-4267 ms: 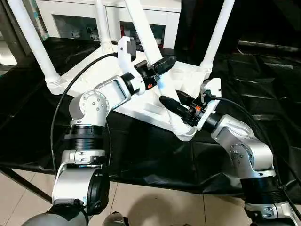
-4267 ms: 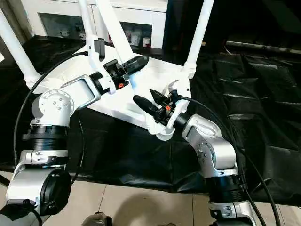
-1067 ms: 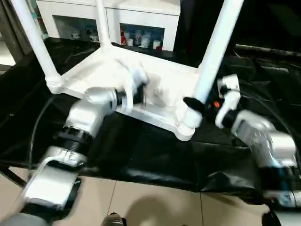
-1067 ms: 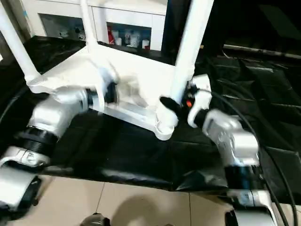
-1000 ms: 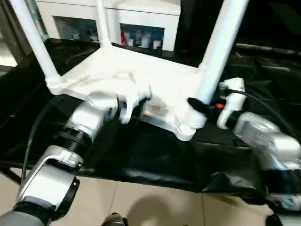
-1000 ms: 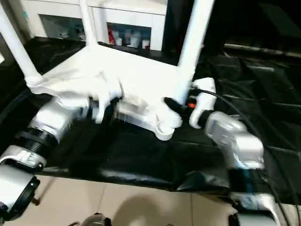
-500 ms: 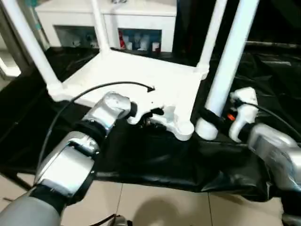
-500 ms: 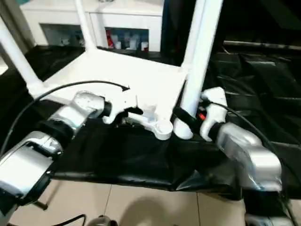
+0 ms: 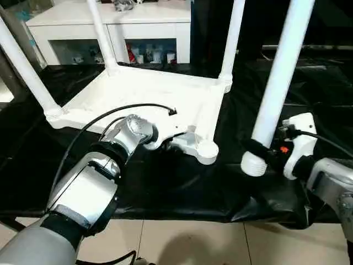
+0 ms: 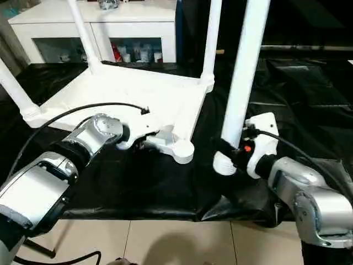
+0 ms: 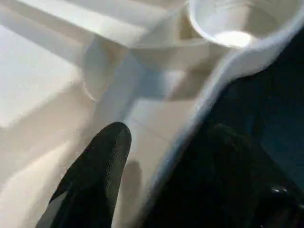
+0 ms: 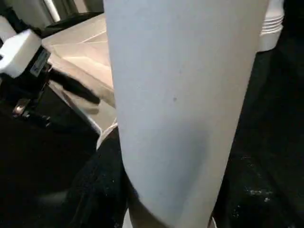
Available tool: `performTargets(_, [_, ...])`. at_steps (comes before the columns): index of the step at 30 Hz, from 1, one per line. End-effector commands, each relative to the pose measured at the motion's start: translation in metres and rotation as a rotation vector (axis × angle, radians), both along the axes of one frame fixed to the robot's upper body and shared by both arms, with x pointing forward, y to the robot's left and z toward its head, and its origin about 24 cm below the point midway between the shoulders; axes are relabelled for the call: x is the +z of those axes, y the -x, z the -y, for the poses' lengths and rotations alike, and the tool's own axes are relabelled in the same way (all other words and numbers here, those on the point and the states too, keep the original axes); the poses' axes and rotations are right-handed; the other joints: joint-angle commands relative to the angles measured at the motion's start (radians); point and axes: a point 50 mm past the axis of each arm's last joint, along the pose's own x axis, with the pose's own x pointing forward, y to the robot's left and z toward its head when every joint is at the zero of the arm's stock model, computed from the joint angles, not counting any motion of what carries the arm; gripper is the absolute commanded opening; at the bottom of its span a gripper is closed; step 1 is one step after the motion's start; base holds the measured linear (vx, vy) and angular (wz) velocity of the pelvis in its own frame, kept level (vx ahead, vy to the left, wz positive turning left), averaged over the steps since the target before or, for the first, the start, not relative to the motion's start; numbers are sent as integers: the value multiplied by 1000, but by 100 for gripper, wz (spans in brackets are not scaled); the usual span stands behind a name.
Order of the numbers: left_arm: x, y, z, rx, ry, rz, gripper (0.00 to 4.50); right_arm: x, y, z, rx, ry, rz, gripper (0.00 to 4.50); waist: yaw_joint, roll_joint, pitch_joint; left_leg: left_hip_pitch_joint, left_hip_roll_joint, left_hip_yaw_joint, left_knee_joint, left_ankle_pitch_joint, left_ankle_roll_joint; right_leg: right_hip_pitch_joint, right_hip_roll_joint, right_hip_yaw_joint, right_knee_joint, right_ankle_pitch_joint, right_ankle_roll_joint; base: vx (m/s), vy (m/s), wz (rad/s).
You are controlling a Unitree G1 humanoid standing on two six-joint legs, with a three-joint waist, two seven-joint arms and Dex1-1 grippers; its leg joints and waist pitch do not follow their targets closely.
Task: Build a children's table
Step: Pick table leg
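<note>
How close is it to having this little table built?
Three legs already stand in the upturned tabletop. The right gripper holds the fourth leg upright beside the table, its foot just above the black cloth. The near corner socket is empty, so that leg must go in. The left gripper is at the tabletop's edge.

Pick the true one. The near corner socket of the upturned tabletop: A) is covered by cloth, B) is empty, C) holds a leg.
B: the near corner socket is an open ring, while the right end effector holds the fourth leg beside the tabletop.
</note>
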Motion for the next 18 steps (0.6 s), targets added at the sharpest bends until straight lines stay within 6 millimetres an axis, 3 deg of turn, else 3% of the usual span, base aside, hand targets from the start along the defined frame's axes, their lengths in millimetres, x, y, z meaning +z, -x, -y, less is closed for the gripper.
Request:
performTargets(1, [3,0,-4,-19,-41,-44,288,8,-1,-1,12,4,28,191,1,-15,-74,15,3,-8,-62,-202,32,58,-53,34,-104,-288,-174,0,0,0])
performTargets(8, [2,3,-6,-54,-100,-135,232,11,-9,-4,20,13,44,191,-1,-15,-76,12,4,-8,-62,-177,45,62,-57,34,-101,-257,-188,0,0,0])
performTargets(18, [4,8,-11,-148,-224,-240,170,9,-19,-9,50,45,64,191,4,-18,-81,12,9,-7,-64,-127,74,66,-61,35,-88,-135,-238,0,0,0])
